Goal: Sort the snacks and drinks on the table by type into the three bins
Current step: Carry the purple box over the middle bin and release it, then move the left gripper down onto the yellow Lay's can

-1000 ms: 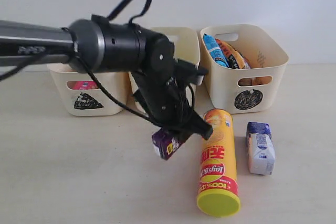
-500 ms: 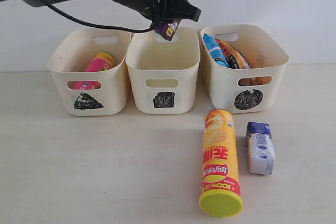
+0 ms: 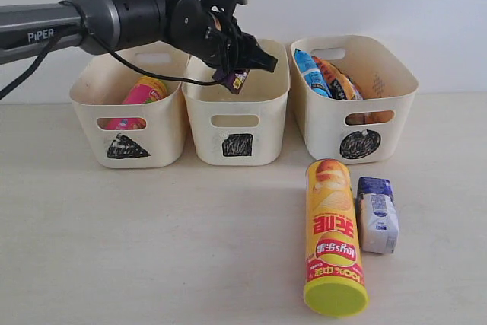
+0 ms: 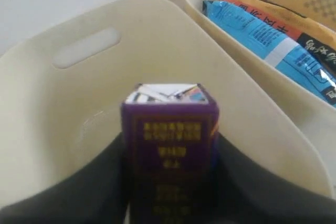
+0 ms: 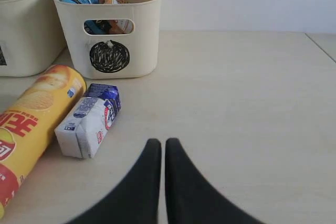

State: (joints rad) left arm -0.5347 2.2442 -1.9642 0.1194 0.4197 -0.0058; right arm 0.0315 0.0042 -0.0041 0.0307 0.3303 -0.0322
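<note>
The dark purple box [image 3: 231, 80] is hanging tilted over the open mouth of the middle bin [image 3: 205, 138], the one scribbled with a black square. The left fingers [image 3: 255, 57] are clamping it from either side. In the left wrist view the box [image 4: 169, 150] is showing yellow print on its purple face and a white folded top, with the bin's cream wall [image 4: 79, 103] curving around behind it. The left arm [image 3: 122, 13] is stretching in from the left above the triangle bin [image 3: 163, 138], its wrist bending down toward the square bin.

A pink tube [image 3: 141, 95] is leaning inside the triangle bin. The circle bin [image 3: 396, 89] is holding a blue bag [image 3: 310, 72] and an orange-brown bag [image 3: 338, 78]. In front of it, a yellow-orange tube [image 3: 332, 245] is lying on the bench [image 3: 152, 249] with its yellow-green lid toward the camera, and a white-and-blue pack [image 3: 377, 215] is lying just beside it. The right fingers [image 5: 152, 171] are hovering low over bare bench near that pack, pressed nearly together and gripping nothing.
</note>
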